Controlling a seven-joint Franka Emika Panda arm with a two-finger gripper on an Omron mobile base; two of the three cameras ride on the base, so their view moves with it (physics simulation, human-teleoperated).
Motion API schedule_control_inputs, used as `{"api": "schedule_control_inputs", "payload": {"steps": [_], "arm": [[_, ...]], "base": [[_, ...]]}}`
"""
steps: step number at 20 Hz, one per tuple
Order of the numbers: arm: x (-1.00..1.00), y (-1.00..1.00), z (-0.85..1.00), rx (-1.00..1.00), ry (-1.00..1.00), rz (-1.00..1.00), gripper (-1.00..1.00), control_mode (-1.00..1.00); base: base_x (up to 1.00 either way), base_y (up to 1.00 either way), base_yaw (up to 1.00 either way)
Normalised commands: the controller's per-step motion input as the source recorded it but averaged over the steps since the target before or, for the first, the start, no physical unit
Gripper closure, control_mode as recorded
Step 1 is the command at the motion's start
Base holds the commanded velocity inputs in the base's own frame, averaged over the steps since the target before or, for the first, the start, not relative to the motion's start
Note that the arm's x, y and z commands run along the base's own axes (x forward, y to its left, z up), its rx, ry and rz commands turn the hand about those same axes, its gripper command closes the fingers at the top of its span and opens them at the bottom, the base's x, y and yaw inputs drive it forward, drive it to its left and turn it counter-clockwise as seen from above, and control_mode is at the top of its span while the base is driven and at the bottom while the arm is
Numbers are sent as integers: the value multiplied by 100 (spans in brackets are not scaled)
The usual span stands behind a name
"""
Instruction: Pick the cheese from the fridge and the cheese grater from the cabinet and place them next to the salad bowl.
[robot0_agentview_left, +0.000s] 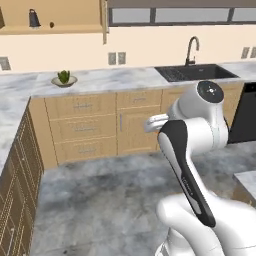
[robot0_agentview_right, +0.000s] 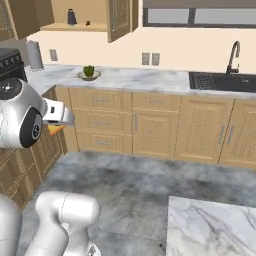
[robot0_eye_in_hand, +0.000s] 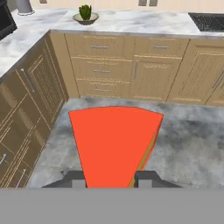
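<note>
The cheese (robot0_eye_in_hand: 113, 144), an orange-red wedge, sits between my gripper (robot0_eye_in_hand: 111, 178) fingers, which are shut on it, held high over the kitchen floor. From the right base, an orange tip of the cheese (robot0_agentview_right: 54, 129) pokes out below the white hand. The salad bowl (robot0_agentview_left: 64, 80) (robot0_agentview_right: 89, 74) (robot0_eye_in_hand: 85, 16) with its green lettuce stands on the far counter, well ahead of the hand. The dark cheese grater (robot0_agentview_left: 34, 19) (robot0_agentview_right: 72, 17) stands upright on the open shelf of the tan cabinet (robot0_agentview_left: 60, 12) (robot0_agentview_right: 97, 12) above it. The fridge is out of view.
A black sink (robot0_agentview_left: 195, 72) (robot0_agentview_right: 222, 81) with a faucet lies right of the bowl. Tan drawers (robot0_eye_in_hand: 101, 70) run under the counter. A paper towel roll (robot0_agentview_right: 35, 55) and a dark stove (robot0_agentview_right: 10, 62) are at the left corner. An island top (robot0_agentview_right: 210, 225) lies near right.
</note>
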Motion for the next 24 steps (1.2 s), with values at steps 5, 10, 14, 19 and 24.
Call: {"api": "schedule_control_inputs", "payload": {"steps": [5,10,14,19,24], "arm": [[0,0,0,0,0,0,100,100],[0,0,0,0,0,0,100,100],[0,0,0,0,0,0,100,100],[0,0,0,0,0,0,100,100],[0,0,0,0,0,0,100,100]], "base": [[79,60,1],[74,69,0],[83,54,0],[81,49,0],[70,42,0]]}}
